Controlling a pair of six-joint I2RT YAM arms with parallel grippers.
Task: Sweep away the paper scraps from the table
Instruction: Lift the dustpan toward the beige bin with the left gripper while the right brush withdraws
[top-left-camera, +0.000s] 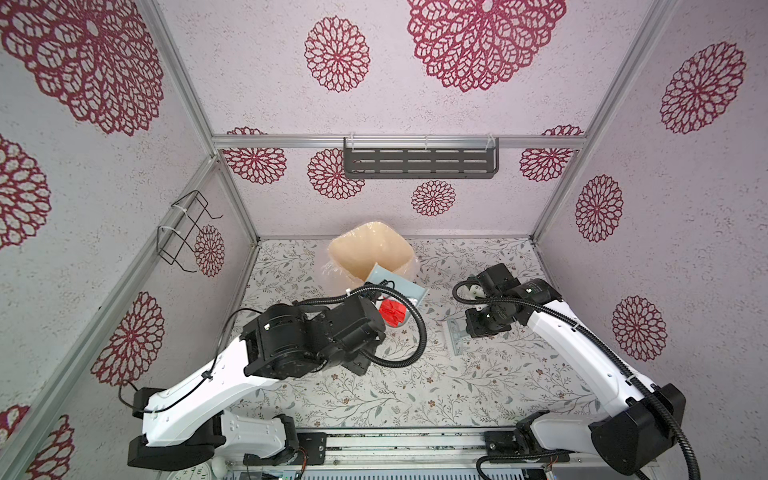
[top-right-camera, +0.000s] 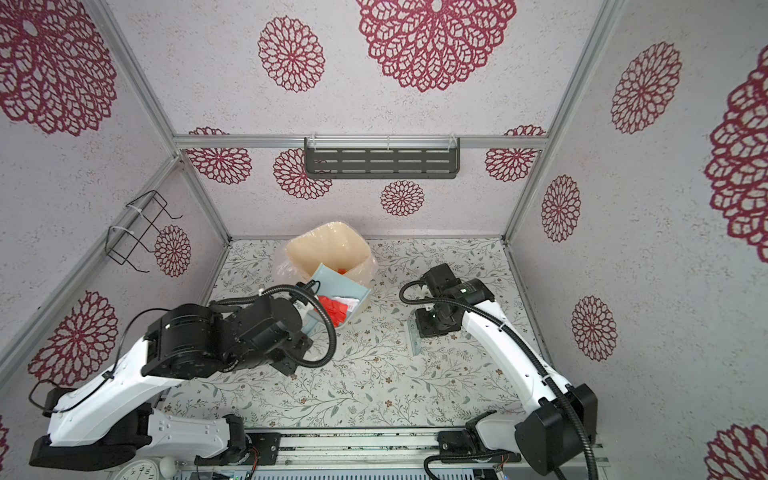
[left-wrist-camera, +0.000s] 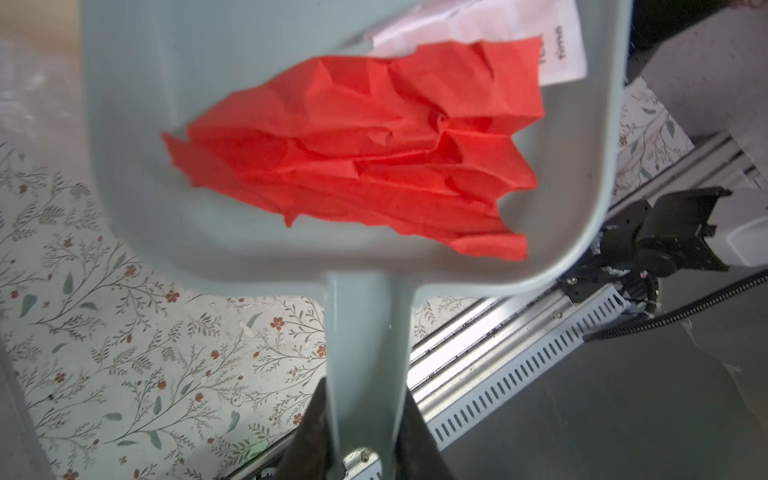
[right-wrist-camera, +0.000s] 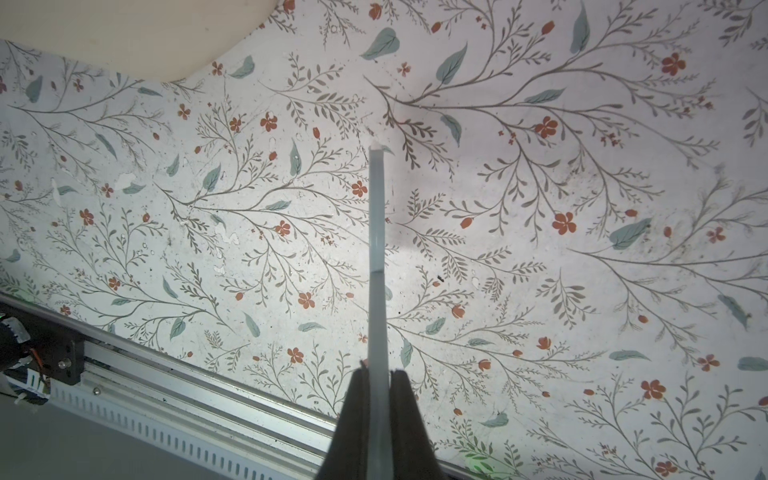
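One dustpan (left-wrist-camera: 208, 232) with paper scraps (left-wrist-camera: 365, 153)

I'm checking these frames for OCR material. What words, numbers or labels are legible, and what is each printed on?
"time": sideways and a bit blurred, on the white paper scrap in the dustpan; its other print is unreadable.
"10", "11": on the clock face at the front edge, in a top view.
Small white lettering on the left arm: too small to read.
Nothing else legible.
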